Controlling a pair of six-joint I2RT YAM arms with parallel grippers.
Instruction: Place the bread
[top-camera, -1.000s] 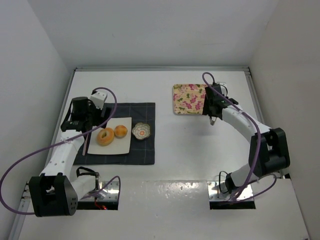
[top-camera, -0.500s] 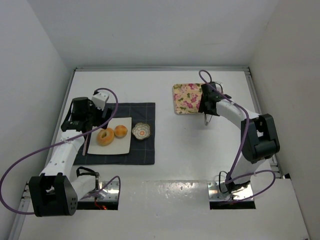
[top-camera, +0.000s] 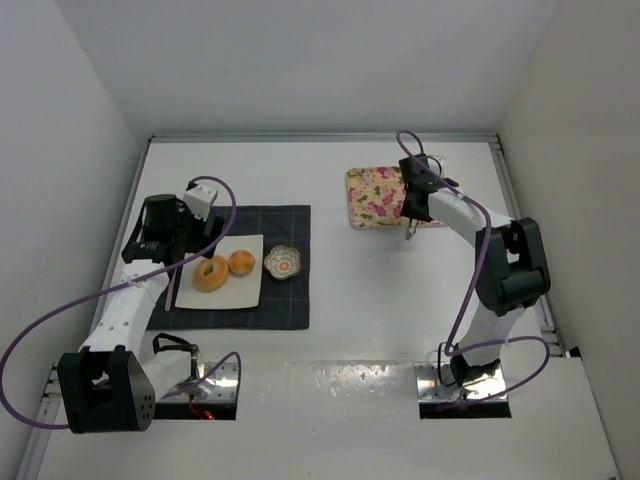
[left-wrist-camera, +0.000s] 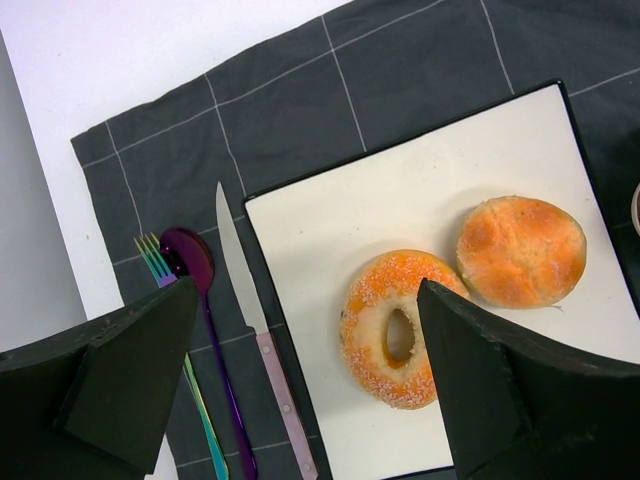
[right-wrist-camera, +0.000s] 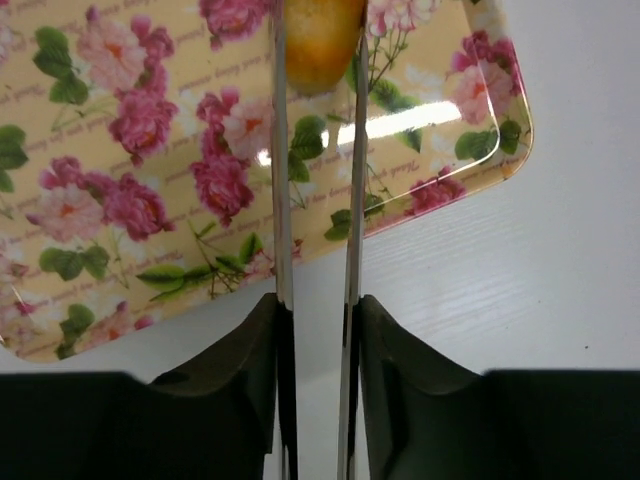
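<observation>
**Top view.** A cloth (top-camera: 290, 300) lies at left centre of the counter (top-camera: 350, 340). On the cloth sits a plate (top-camera: 245, 290), which carries the bagel (top-camera: 211, 273) on the left and the bun (top-camera: 241, 263) just beside it on the right. A dish (top-camera: 283, 262) stands on the cloth just right of the plate. A tray (top-camera: 370, 195) lies right of centre, farther up the frame, well apart from the cloth.

**Left wrist view.** Left of the plate, on the cloth, lie a knife (left-wrist-camera: 255, 330), a spoon (left-wrist-camera: 190, 255) and a fork (left-wrist-camera: 155, 260), in that order outward.

**Right wrist view.** The roll (right-wrist-camera: 318, 50) sits at the far end of the metal tongs held in the right claw (right-wrist-camera: 315, 20), over the tray.
</observation>
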